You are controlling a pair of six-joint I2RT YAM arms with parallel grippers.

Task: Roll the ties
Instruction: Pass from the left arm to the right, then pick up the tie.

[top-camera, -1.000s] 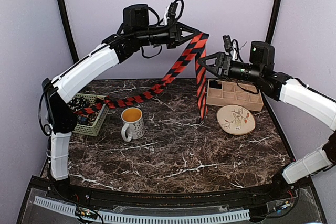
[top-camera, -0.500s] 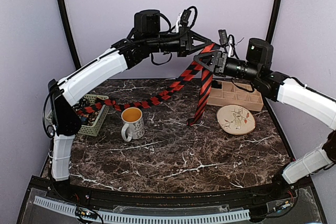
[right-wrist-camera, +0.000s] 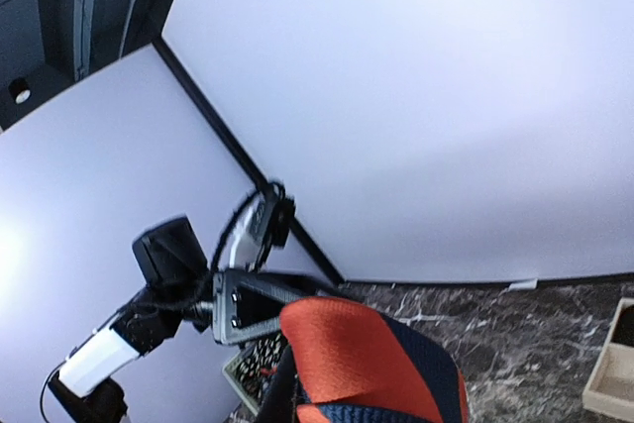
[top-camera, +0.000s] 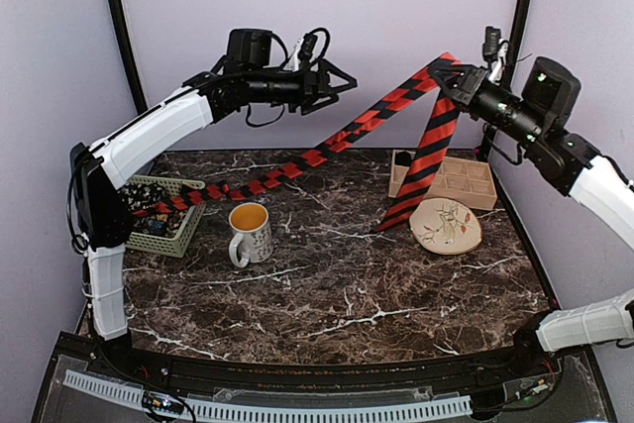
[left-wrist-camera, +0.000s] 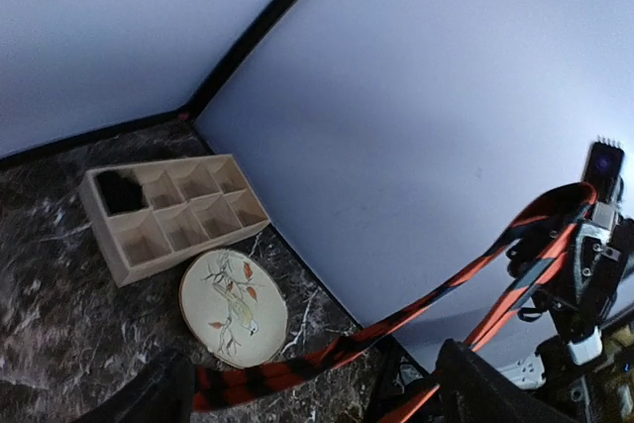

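A red-and-black striped tie (top-camera: 342, 136) stretches from the green basket (top-camera: 188, 235) at the left, up across the table to my right gripper (top-camera: 446, 69). That gripper is shut on the tie's fold high at the back right. The wide end (top-camera: 416, 180) hangs down from it to the tabletop beside the plate. In the right wrist view the fold (right-wrist-camera: 371, 364) covers the fingers. My left gripper (top-camera: 342, 86) hovers open above the sloping tie and holds nothing. In its wrist view the tie (left-wrist-camera: 327, 354) runs past beyond the spread fingers (left-wrist-camera: 495, 388). Dark dotted ties (right-wrist-camera: 256, 356) lie in the basket.
A white mug (top-camera: 251, 233) with an orange inside stands left of centre. A wooden compartment tray (top-camera: 458, 183) sits at the back right, with an oval bird-painted plate (top-camera: 446, 225) in front of it. Purple walls close off the back and both sides.
The left gripper opened, let go of the tie and drew back left. The right gripper shut on the fold and carried it up and to the right.
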